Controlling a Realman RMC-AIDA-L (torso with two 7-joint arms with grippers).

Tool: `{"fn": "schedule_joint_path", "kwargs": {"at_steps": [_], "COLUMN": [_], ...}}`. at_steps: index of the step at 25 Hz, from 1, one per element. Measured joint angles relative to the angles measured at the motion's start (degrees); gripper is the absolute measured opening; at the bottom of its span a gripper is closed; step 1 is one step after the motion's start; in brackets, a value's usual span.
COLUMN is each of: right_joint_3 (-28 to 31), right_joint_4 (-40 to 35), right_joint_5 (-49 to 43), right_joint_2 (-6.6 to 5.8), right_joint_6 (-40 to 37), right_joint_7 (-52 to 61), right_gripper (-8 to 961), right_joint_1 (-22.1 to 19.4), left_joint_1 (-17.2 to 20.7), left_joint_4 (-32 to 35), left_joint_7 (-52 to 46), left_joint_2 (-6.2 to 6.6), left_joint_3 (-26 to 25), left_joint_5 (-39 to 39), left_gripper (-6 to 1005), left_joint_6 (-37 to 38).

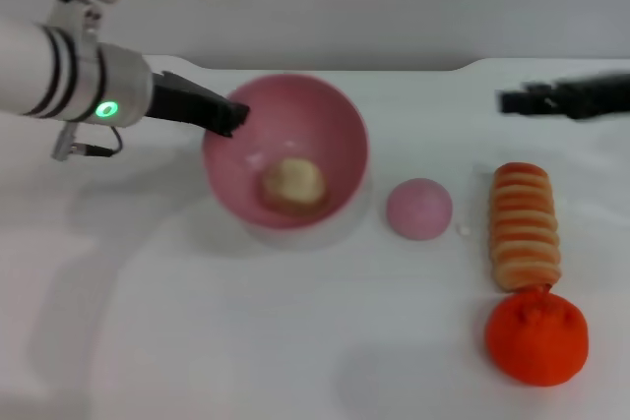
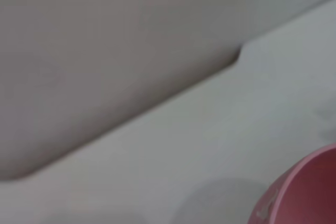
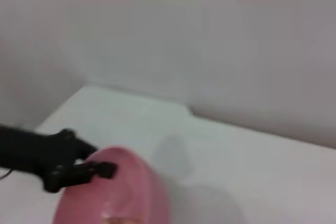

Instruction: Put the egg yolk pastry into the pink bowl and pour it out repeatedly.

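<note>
While the deep glossy pink plastic bowl (image 1: pixel 285 150) is pinched at its rim by the left gripper (image 1: pixel 232 115) | lumpy beige egg yolk pastry (image 1: pixel 292 182) is held inside | risk: thin rim grip, bowl could get dropped mid-pour | right gripper (image 1: pixel 517 100) moving at far right, fingers can't be told

soft, even overhead light left only faint shadows on the white table (image 1: pixel 295 341), while both wrist views were blurred and the right gripper (image 1: pixel 507 101) smeared.
</note>
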Motion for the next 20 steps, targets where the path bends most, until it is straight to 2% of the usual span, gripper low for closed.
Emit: {"fn": "schedule_joint_path", "kwargs": {"at_steps": [3, 7, 8, 9, 11, 13, 14, 16, 17, 20], "right_joint_3": [5.46, 8.64, 9.00, 9.34, 9.72, 10.48, 11.04, 12.31, 12.81, 13.28], "right_joint_4": [5.45, 12.45, 13.48, 14.42, 16.48, 18.65, 19.62, 21.24, 21.77, 22.29], "right_joint_5": [4.57, 11.46, 12.15, 12.63, 12.87, 12.91, 12.92, 12.94, 12.95, 12.98], "right_joint_2": [-0.20, -0.48, -0.47, -0.45, -0.39, -0.44, -0.47, -0.50, -0.51, -0.52], "right_joint_6": [0.08, 0.44, 0.86, 1.41, 2.56, 3.33, 3.59, 3.93, 4.01, 4.17], "right_joint_7": [-6.35, -15.48, -17.05, -18.75, -20.80, -22.35, -23.04, -24.41, -24.86, -25.08], "right_gripper": [559, 559, 559, 559, 559, 559, 559, 559, 559, 559], "right_joint_1": [-4.38, -9.57, -10.69, -11.72, -13.36, -14.20, -14.47, -14.75, -14.80, -14.84], "left_joint_1": [4.53, 9.74, 9.74, 12.76, 16.01, 17.27, 20.84, 23.17, 25.12, 28.01], "left_joint_4": [3.78, 7.76, 7.76, 9.68, 11.64, 12.33, 14.20, 15.18, 15.77, 15.66], "left_joint_7": [4.46, 11.22, 11.22, 15.26, 18.61, 19.87, 24.11, 26.59, 28.97, 34.07], "left_joint_2": [0.04, 0.01, 0.01, -0.04, -0.01, -0.01, -0.01, 0.01, 0.07, 0.10], "left_joint_3": [0.03, 1.45, 1.45, 3.99, 7.45, 9.00, 14.18, 17.98, 21.95, 28.60], "left_joint_5": [-3.77, -8.04, -8.04, -10.05, -11.52, -11.83, -12.16, -12.00, -11.80, -11.63], "left_gripper": [1, 1, 1, 1, 1, 1, 0, 0, 0, 0], "left_joint_6": [-3.41, -7.94, -7.94, -11.88, -17.30, -19.60, -27.52, -33.36, -39.53, -51.15]}}
